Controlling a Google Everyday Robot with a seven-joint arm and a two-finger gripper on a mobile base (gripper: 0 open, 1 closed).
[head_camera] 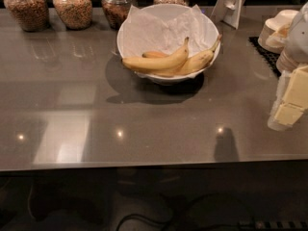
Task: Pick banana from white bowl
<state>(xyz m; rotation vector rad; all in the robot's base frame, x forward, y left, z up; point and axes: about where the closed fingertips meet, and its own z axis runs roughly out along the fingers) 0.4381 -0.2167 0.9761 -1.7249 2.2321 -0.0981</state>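
Where the glossy grey-brown counter (144, 129) runs back from its near edge, the robot's white-and-cream gripper (291, 105) hangs at three o'clock, pointing down; it grips nothing, though whether it is open cannot be told. Broad countertop separates it from the wide, paper-lined white bowl (168, 77) toward twelve o'clock. Inside, the long pale-yellow curved banana (154, 62) lies foremost, its dark-tipped stem raised rightward.

Pale-yel banana (154, 62); cream gripper (291, 102) at rt
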